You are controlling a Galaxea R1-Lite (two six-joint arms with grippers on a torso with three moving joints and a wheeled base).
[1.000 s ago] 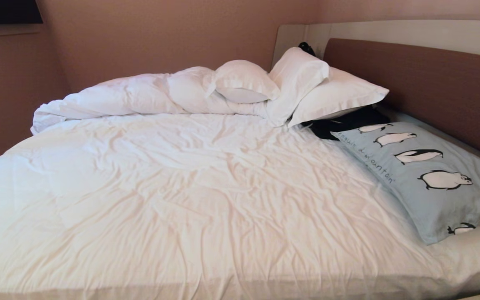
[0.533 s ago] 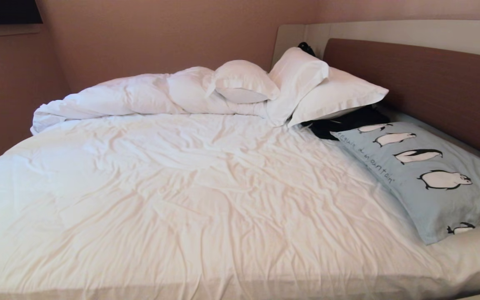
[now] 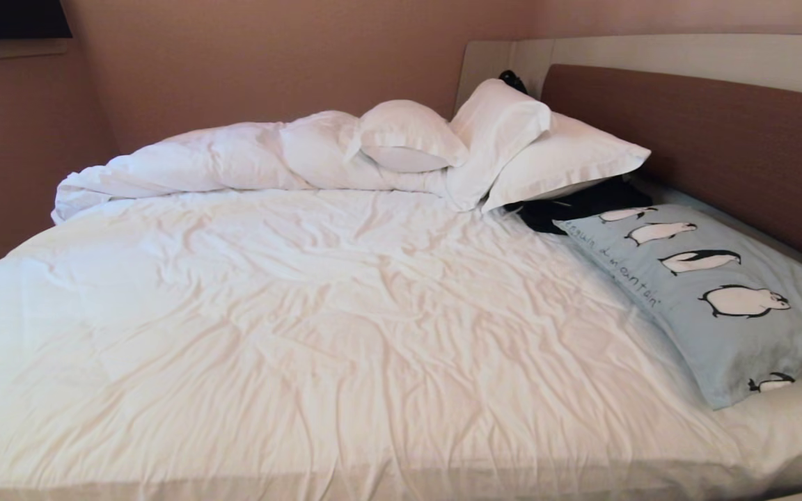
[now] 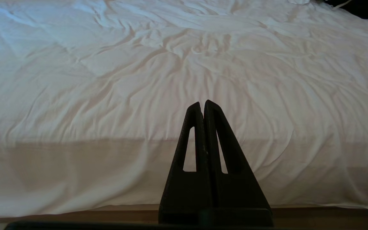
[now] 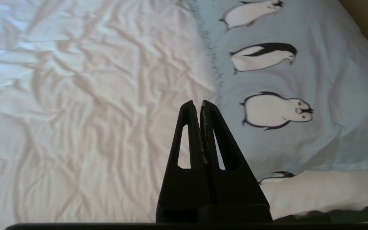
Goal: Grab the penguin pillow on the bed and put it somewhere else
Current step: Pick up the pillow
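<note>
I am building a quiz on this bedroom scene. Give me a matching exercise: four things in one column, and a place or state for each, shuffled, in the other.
Things:
1. penguin pillow
2. duvet
3. right hand
4. white pillows

Places or states:
A. bunched along the bed's far side
B. shut, above the sheet near the blue pillow's edge
C. flat by the brown headboard
D. piled in the far corner

Pairs: 1-C, 2-A, 3-B, 4-D

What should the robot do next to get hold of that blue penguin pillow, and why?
Probably open the right claw and lower it onto the near edge of the light blue rectangular penguin pillow. The claw is shut, hovers above that edge without touching it, and the pillow lies flat on the white-sheeted bed.
</note>
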